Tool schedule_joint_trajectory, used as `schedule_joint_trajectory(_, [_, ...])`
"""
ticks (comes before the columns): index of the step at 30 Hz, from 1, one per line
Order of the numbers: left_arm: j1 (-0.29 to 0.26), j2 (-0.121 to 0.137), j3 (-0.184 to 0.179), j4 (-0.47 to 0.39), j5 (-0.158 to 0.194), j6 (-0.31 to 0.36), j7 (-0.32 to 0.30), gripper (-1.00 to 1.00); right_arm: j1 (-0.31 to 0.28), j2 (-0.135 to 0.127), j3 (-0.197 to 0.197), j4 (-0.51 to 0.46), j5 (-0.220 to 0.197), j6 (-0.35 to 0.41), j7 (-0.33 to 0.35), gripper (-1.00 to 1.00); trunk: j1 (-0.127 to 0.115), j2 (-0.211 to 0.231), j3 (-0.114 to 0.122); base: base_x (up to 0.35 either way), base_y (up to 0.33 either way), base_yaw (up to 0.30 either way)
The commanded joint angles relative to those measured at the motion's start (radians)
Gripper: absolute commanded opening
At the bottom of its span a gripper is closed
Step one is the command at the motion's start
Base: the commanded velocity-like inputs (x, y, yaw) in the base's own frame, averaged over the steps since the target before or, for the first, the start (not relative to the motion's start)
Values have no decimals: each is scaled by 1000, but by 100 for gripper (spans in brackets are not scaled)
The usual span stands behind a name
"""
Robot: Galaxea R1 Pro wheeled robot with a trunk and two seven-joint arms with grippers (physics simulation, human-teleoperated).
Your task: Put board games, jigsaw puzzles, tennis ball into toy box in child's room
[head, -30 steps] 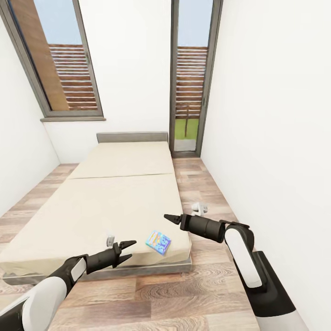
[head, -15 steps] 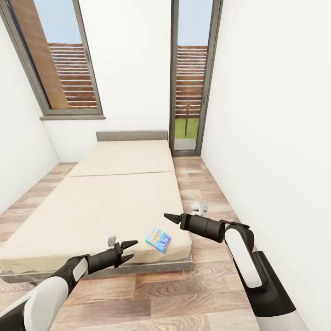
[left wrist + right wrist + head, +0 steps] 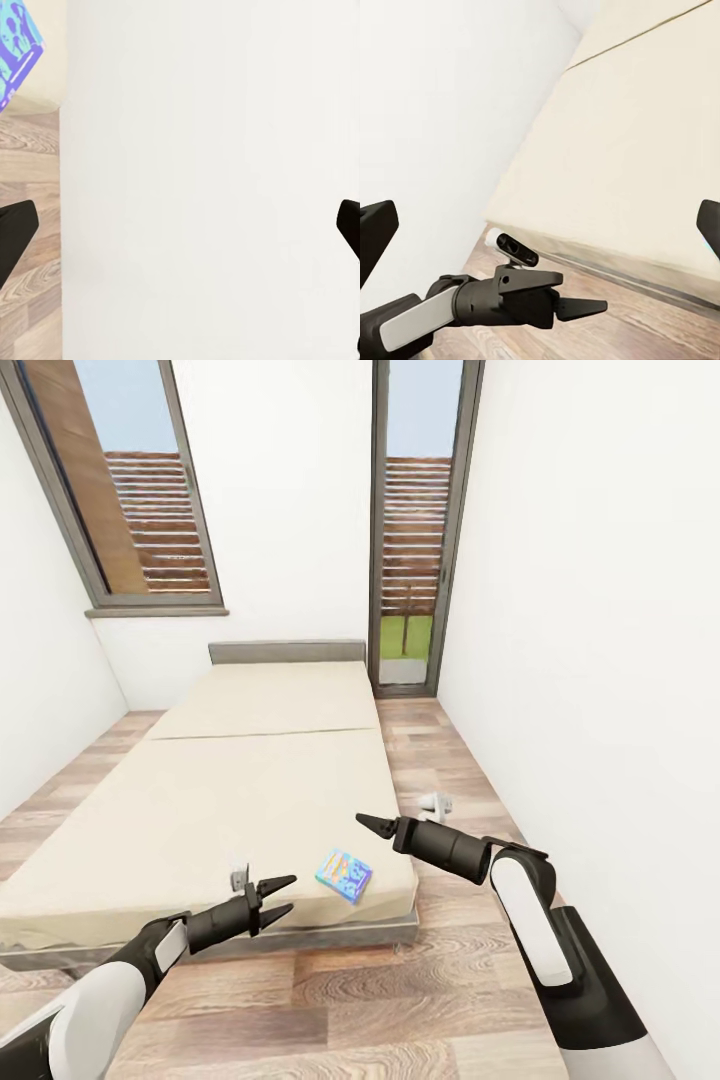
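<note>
A bright blue board game (image 3: 344, 875) lies flat near the front right corner of the bed (image 3: 240, 790), which has a beige mattress. My left gripper (image 3: 290, 893) hovers open over the bed's front edge, a short way left of the game. My right gripper (image 3: 362, 821) hangs above the mattress's right edge, just beyond the game and apart from it. Its fingers (image 3: 376, 232) stand wide apart in the right wrist view, so it is open. The left wrist view catches a corner of the board game (image 3: 18, 45) at its upper left edge. The table and the toy box are out of view.
A white wall (image 3: 600, 660) runs close along the right, leaving a narrow strip of wood floor (image 3: 450, 760) beside the bed. A tall glass door (image 3: 412, 530) and a window (image 3: 140, 500) are at the far end. Open floor (image 3: 380, 1000) lies before the bed.
The whole picture has shifted slightly upward, so the camera has moved and more floor shows in front of the bed. Both arms hold about the same pose, both grippers open.
</note>
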Motion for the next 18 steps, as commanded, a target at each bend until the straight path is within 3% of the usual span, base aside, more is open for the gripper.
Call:
schedule_joint_trajectory(1, [-1,0,7,0,-8,10,-5,100,-1,-1,0,0,5,3,8,100,4,-8,-4,0,0,0])
schedule_joint_trajectory(18, [-1,3,9,0,-2,9,-7,100,1,-3,-1,2,6,-3,16,100,69,-127,-57,0,0,0])
